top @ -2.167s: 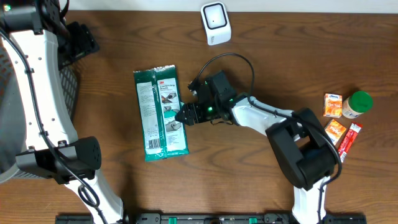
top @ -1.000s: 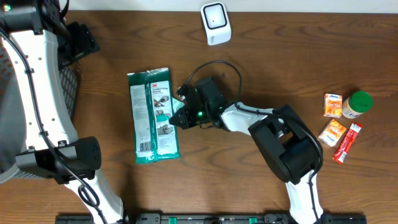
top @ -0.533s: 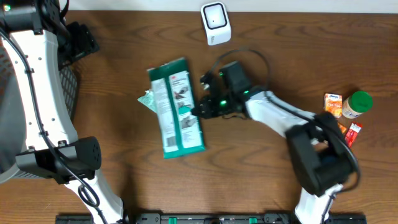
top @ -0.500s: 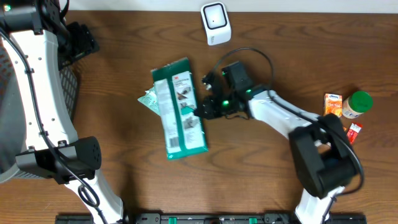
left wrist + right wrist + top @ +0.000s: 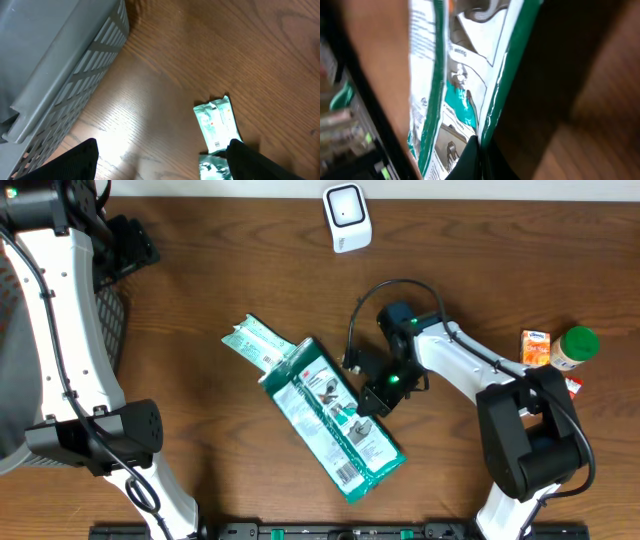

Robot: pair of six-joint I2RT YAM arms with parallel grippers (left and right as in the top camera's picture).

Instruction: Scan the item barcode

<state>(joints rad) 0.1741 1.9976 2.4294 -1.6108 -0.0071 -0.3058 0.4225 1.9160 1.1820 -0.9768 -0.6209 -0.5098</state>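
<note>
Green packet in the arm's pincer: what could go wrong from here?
1. The right gripper pinches the green packet only by one thin side edge, so the long, floppy pack could slip out or swing.
2. The white scanner stands well away, at the top of the overhead view. The pack may arrive turned the wrong way and fail to read.
3. A smaller green packet lies at the big one's upper end and might get dragged along.

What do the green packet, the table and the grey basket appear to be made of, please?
The green packet looks like thin glossy plastic film: it shines and creases. The table is wood or wood-look laminate, showing brown grain. The grey basket is probably moulded matte plastic, with slotted walls.
</note>
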